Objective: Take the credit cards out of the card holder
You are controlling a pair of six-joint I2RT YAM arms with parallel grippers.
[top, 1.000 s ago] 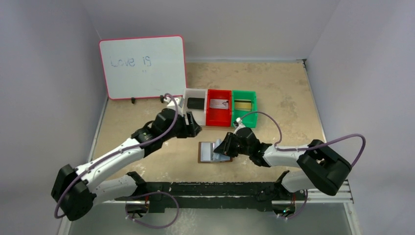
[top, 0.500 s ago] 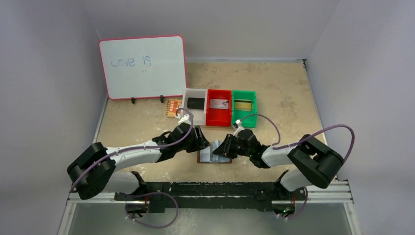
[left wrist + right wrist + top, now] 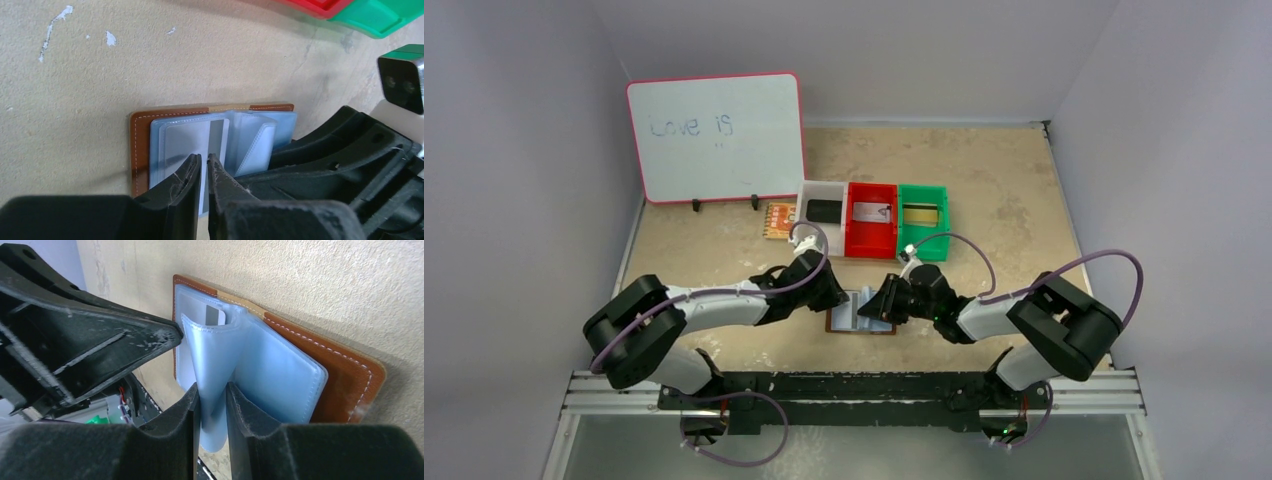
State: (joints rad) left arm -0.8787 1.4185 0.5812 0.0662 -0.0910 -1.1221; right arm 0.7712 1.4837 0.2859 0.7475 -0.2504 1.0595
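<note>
Pinching the open card holder [image 3: 345, 371]: right gripper [image 3: 212, 396].

The card holder [image 3: 139, 150] was brown with pale stitching and pale blue sleeves [image 3: 280, 375], the bins [image 3: 871, 188] white, red and green, the loose card [image 3: 778, 220] orange-yellow patterned, the worktop [image 3: 1004, 200] speckled beige.

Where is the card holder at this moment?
In the top view the card holder lies open near the centre, on the near side of the red bin, between the left end effector and the right end effector.
</note>
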